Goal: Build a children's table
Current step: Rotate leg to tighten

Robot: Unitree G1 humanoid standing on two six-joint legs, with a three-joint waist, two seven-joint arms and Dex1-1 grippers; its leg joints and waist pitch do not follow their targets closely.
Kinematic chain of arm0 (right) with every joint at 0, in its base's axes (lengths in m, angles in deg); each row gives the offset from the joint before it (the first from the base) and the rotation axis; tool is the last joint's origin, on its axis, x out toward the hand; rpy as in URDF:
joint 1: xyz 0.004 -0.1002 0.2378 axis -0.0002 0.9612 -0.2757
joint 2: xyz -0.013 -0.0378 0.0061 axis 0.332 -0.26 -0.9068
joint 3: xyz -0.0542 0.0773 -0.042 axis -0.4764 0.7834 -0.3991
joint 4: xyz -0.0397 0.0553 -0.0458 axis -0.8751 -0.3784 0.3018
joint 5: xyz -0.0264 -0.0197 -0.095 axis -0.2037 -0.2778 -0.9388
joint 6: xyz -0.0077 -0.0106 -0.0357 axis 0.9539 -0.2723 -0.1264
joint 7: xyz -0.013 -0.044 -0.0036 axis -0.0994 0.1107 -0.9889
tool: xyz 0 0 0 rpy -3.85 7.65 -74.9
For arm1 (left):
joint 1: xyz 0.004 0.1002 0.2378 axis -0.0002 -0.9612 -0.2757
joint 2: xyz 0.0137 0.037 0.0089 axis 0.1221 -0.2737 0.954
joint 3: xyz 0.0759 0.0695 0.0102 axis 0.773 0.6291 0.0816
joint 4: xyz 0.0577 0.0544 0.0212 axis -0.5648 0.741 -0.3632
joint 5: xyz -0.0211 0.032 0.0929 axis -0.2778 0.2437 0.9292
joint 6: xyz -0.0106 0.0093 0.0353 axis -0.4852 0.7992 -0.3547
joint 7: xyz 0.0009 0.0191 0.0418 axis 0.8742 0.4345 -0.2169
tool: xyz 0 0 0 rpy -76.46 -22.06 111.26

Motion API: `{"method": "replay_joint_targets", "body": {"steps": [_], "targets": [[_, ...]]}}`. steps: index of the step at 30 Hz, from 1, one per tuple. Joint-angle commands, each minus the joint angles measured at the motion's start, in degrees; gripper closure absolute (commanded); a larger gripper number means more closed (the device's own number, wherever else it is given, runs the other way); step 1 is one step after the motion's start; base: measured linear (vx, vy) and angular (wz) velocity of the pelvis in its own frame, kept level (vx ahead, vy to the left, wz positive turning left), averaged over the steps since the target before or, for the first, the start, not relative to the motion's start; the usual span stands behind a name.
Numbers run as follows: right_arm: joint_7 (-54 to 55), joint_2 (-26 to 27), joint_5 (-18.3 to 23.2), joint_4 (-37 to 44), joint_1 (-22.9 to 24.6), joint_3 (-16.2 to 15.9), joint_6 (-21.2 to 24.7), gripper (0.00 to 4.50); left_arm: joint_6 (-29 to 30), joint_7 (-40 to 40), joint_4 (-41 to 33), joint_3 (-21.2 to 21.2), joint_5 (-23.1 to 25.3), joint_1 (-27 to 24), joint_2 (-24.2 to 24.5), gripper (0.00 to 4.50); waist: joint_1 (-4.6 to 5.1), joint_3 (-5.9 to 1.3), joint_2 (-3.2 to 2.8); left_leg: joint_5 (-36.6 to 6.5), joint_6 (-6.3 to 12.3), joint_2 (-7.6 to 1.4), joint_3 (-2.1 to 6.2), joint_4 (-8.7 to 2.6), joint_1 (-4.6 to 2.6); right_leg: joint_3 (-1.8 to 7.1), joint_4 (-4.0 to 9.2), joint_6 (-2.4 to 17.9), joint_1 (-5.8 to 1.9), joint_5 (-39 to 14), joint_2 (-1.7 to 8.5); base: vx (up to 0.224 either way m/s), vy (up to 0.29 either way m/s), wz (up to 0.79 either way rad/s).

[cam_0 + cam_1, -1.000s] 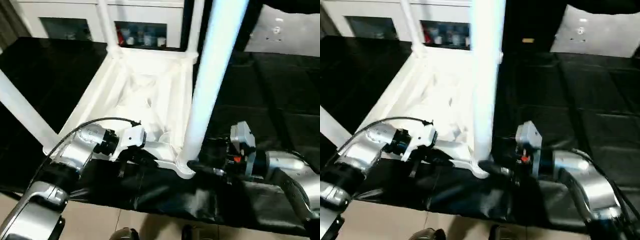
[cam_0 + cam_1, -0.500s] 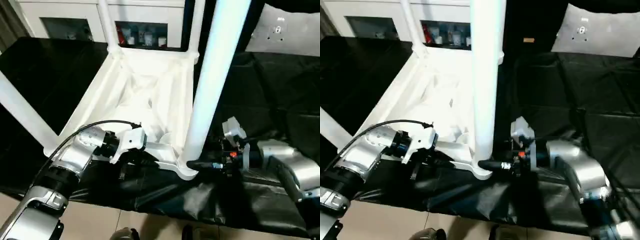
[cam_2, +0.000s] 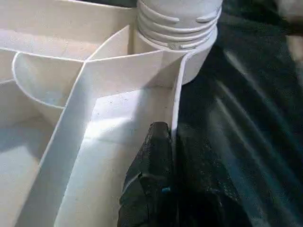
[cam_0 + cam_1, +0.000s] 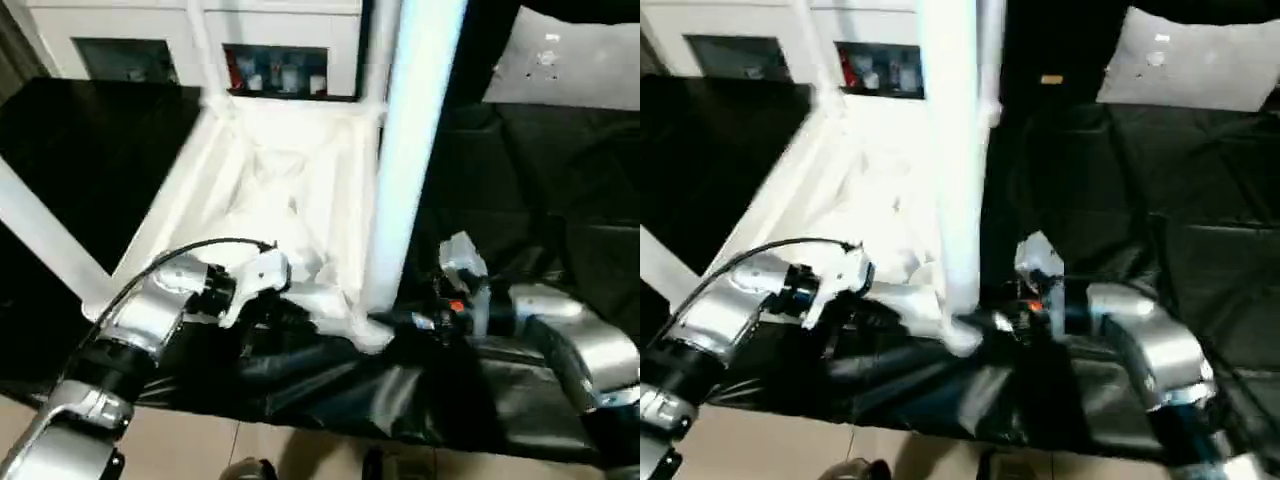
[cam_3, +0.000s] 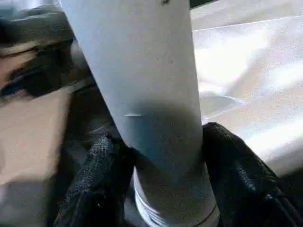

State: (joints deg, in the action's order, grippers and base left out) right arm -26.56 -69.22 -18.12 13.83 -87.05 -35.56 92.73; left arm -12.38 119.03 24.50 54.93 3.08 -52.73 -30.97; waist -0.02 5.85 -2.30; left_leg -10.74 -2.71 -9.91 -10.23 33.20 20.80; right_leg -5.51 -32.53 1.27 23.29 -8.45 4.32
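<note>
The children's table lies upside down on black cloth, its ribbed white underside facing up. Three legs stand in other corners: one at the near left and two at the back. The near right leg rises from its corner socket. My left gripper is shut on the top's near rim, one finger inside the wall and one outside. My right gripper is shut on the base of the near right leg, a black finger pressed to each side just above the threads.
Black cloth covers the work surface around the table. A white cabinet with glass doors stands behind. A white sheet lies at the back right. Tiled floor shows below the near edge.
My right gripper has closed in from wide open until both fingers touch the base of the near right leg. The left gripper has kept its grip on the rim. The camera shifted slightly.
</note>
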Motion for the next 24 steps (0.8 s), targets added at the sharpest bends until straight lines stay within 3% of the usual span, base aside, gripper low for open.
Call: {"method": "replay_joint_targets", "body": {"steps": [1,3,4,6,8,9,10,11,12,13,14,15,16,17,18,19,20,21,22,23,24], "targets": [[7.99,6.67,-1.37,0.32,-0.06,-4.93,3.76,2.48,5.04,-8.32,-3.69,0.29,-0.83,0.06,-6.05,4.5,0.19,-1.68,0.28,-20.75,1.48,-2.38,1.86,-4.06,-0.69,2.31,6.47,5.02,-1.98,-40.11,4.42,0.0,0.0,0.0],[15.87,11.49,-3.03,0.2,-0.61,-4.06,5.79,2.49,8.55,-13.04,-5.36,-0.26,0.17,0.2,-8.82,4.5,1.36,-1.18,0.27,-23.42,0.79,-2.18,2.25,-4.05,-1.07,1.68,7.27,2.78,-1.64,-44.06,4.3,0.0,0.0,0.0],[21.53,15.02,-4.25,0.04,-0.94,-3.33,7.23,2.49,10.41,-16.58,-6.06,-0.7,0.77,0.55,-10.98,4.5,2.19,-0.96,0.21,-25.06,0.42,-2.04,2.66,-4.01,-0.93,0.87,7.67,1.49,-1.74,-45.57,4.22,0.0,0.0,0.0],[24.26,16.83,-4.85,-0.01,-1.05,-2.95,7.8,2.5,11.6,-18.56,-6.29,-1.01,1.01,0.84,-12.18,4.5,3.34,-0.69,-0.18,-28.46,0.02,-2.02,3.22,-4.07,-1.24,-0.38,8.49,-0.16,-1.8,-46.33,4.21,0.0,0.0,0.0],[28.25,19.46,-6.11,-0.26,-1.21,-2.7,7.99,2.5,12.68,-21.2,-6.66,-1.16,1.36,1.18,-13.76,4.5,4.43,-0.17,-0.58,-31.28,0.47,-2.38,3.87,-4.64,-0.82,-1.47,8.77,-1.14,-2.6,-44.53,4.37,-0.009,0.025,-0.01],[31.72,21.75,-6.86,-1.0,-1.46,-2.05,8.15,2.5,13.0,-22.97,-6.6,-1.2,1.79,1.47,-14.87,4.5,4.87,0.35,-1.41,-35.32,0.2,-2.96,4.2,-5.25,-1.68,-1.98,9.17,-1.02,-2.26,-42.86,4.22,-0.019,0.051,-0.03],[34.84,23.64,-8.01,-1.83,-1.78,-1.71,7.49,2.5,13.08,-24.65,-6.45,-1.31,2.25,1.76,-16.05,4.5,5.64,0.65,-1.72,-39.45,-0.42,-3.32,4.72,-5.86,-1.74,-2.51,8.53,-0.56,-2.71,-39.65,4.04,0.0,0.0,0.0],[35.92,24.27,-8.43,-2.15,-1.9,-1.6,7.21,2.5,13.08,-25.21,-6.38,-1.35,2.43,1.86,-16.46,4.5,5.71,1.21,-1.97,-43.82,-1.29,-4.03,5.2,-7.26,-0.96,-2.33,6.99,-0.55,-3.41,-37.95,3.71,0.0,0.0,0.0],[36.62,24.67,-8.84,-2.27,-2.04,-1.45,7.0,1.94,13.34,-25.58,-6.52,-1.19,2.93,1.93,-16.68,4.5,5.5,1.35,-2.33,-46.38,-1.72,-4.49,5.33,-8.04,-0.72,-1.79,5.54,-0.24,-3.83,-36.27,3.6,0.0,0.0,0.0],[36.62,24.67,-8.84,-2.27,-2.04,-1.45,7.0,1.8,13.34,-25.58,-6.52,-1.19,2.93,1.93,-16.68,4.5,4.59,2.06,-2.36,-51.58,-2.46,-5.76,4.92,-11.25,1.1,-0.62,-0.37,0.99,-5.43,-30.61,2.47,-0.057,0.001,0.14],[36.49,24.59,-9.25,-1.79,-1.86,-1.22,6.43,1.8,12.85,-25.29,-6.53,-0.7,3.99,1.84,-16.1,4.5,2.97,1.87,-2.84,-51.89,-2.63,-6.51,4.59,-12.48,1.96,1.51,-4.77,1.91,-6.46,-24.65,2.6,-0.013,-0.05,0.19],[36.14,24.22,-9.57,-1.15,-1.55,-0.96,6.01,1.74,12.28,-24.99,-6.43,-0.17,5.09,1.76,-15.25,4.5,3.63,1.12,0.23,-45.06,-1.75,-4.18,3.06,-9.32,-1.66,4.47,-1.03,1.43,-2.88,-25.31,3.32,-0.013,-0.05,0.19],[35.76,23.71,-9.66,-0.8,-1.31,-0.9,5.78,1.59,11.87,-24.89,-6.2,0.05,5.61,1.77,-14.68,4.5,2.95,1.31,1.24,-36.0,-2.0,-0.85,3.08,-5.09,-3.8,4.22,5.72,-0.73,0.48,-43.66,4.68,0.09,-0.087,0.17],[34.44,22.54,-9.43,-0.13,-0.68,-0.44,4.97,1.59,10.99,-24.01,-5.78,0.24,5.93,1.8,-13.5,4.5,2.61,1.72,1.93,-15.08,2.09,2.95,1.87,2.71,-5.75,5.03,11.24,-3.44,2.69,-64.36,7.27,0.145,-0.041,-0.18],[33.44,21.63,-9.03,0.15,-0.29,0.22,4.4,1.44,10.84,-23.54,-5.29,0.18,6.0,2.0,-12.74,4.5,1.91,1.16,1.25,-5.75,3.72,2.06,3.89,-0.2,0.91,5.78,7.17,-2.66,-4.4,-57.68,8.13,0.145,-0.041,-0.18],[30.85,19.55,-8.52,0.6,0.42,1.08,2.56,1.44,10.38,-22.18,-5.06,-0.1,5.75,2.1,-11.56,4.5,1.45,0.71,0.47,-6.11,2.76,-0.36,4.89,-3.67,1.47,4.22,5.76,-0.83,-4.14,-45.58,6.16,0.117,0.02,-0.35],[30.85,19.55,-8.52,0.6,0.42,1.08,2.56,1.32,10.38,-22.18,-5.06,-0.1,5.75,2.1,-11.56,4.5,1.78,0.57,0.01,-8.83,3.05,-1.25,5.29,-4.25,0.96,3.92,5.12,0.82,-3.46,-38.52,5.13,0.051,0.02,-0.02],[27.87,16.83,-8.07,0.69,1.07,2.44,0.31,1.22,9.54,-20.26,-4.72,-0.36,5.45,2.25,-10.09,4.5,2.14,0.34,0.02,-14.53,3.36,-2.33,5.16,-4.47,-0.24,4.04,4.23,4.93,-2.66,-29.23,4.56,0.051,0.02,-0.02],[27.68,16.65,-8.05,0.69,1.11,2.53,0.17,1.04,9.49,-20.14,-4.7,-0.38,5.43,2.26,-10.0,4.5,2.25,-0.07,-0.45,-15.65,3.7,-2.45,4.7,-4.42,-0.54,4.36,3.7,8.77,-2.81,-23.21,4.56,0.0,0.0,0.0],[25.29,15.02,-7.32,0.41,1.22,3.46,-1.49,1.04,8.79,-18.64,-4.57,-0.14,5.39,2.18,-8.9,4.5,2.37,-0.71,0.56,-14.56,4.28,-2.47,4.53,-4.32,-0.19,4.3,3.49,10.35,-3.45,-20.62,4.71,0.0,0.0,0.0],[22.22,13.01,-6.6,-0.25,1.09,4.38,-3.09,0.96,7.36,-17.21,-4.07,0.21,5.61,2.18,-7.71,4.5,2.29,-1.06,0.64,-12.13,5.67,-2.36,4.37,-4.28,0.42,4.16,3.28,11.62,-4.11,-18.17,4.89,0.0,0.0,0.0]]}}
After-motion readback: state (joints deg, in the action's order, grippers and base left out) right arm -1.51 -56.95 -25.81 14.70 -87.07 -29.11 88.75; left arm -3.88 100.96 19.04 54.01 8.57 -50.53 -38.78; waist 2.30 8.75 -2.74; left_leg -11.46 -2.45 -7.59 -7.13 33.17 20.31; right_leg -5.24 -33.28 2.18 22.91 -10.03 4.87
